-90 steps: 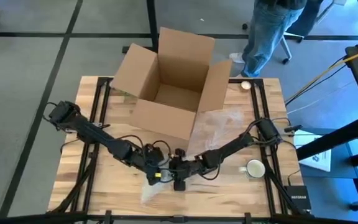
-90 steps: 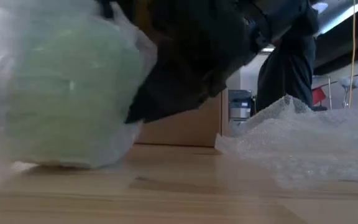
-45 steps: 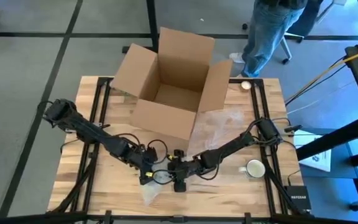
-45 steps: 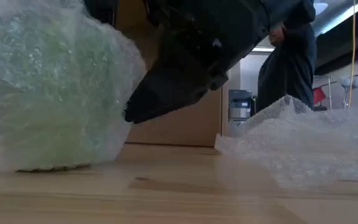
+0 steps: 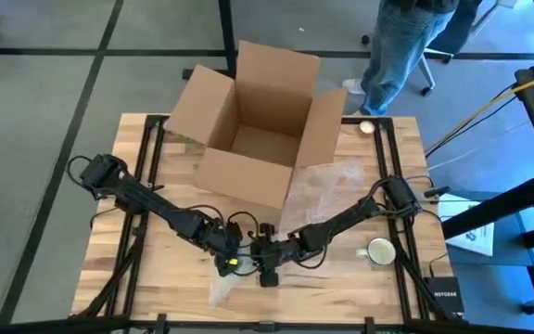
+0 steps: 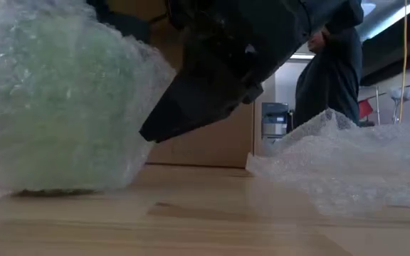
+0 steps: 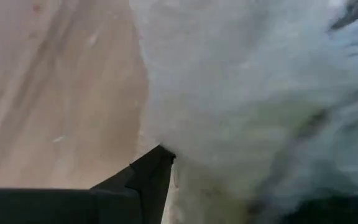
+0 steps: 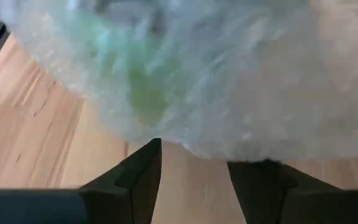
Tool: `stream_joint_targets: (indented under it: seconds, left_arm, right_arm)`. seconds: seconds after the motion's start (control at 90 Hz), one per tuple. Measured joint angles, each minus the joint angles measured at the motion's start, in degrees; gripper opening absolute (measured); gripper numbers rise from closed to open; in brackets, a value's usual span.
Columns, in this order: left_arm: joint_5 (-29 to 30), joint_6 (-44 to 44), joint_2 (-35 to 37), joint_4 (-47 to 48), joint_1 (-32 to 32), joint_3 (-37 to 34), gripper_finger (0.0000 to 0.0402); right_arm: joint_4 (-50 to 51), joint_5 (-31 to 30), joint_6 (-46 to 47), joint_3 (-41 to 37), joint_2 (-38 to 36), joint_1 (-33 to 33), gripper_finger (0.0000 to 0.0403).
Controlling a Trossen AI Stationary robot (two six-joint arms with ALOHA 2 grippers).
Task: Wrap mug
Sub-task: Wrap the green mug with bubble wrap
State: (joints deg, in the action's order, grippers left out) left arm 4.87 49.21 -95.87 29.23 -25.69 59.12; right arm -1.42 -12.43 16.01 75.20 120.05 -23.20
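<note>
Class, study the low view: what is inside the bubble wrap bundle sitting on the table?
A pale green shape shows through the bubble wrap bundle, probably the mug. Its handle, rim and exact outline are covered by the wrap. The right gripper is open beside the bundle.

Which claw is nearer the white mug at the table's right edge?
Right. The right claw is at the wrapped bundle, toward the white mug; the left claw is beyond it.

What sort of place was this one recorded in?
Probably a lab or workshop set up for packing: a wooden table on grey flooring, an open cardboard box, bubble wrap, and a person standing nearby.
</note>
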Motion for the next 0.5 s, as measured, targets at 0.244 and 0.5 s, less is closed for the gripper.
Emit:
stream_joint_targets:
  seconds: [0.244, 0.5]
  left_arm:
    - [1.7, -2.0, 2.7, 10.1, -0.2, 5.3, 0.017]
    - [1.5, -5.2, 3.1, 17.8, -0.2, 11.4, 0.017]
  right_arm:
    - [0.3, 0.1, 0.0, 0.0, 0.0, 0.0, 0.0166]
    - [0.3, 0.5, 0.0, 0.0, 0.0, 0.0, 0.0166]
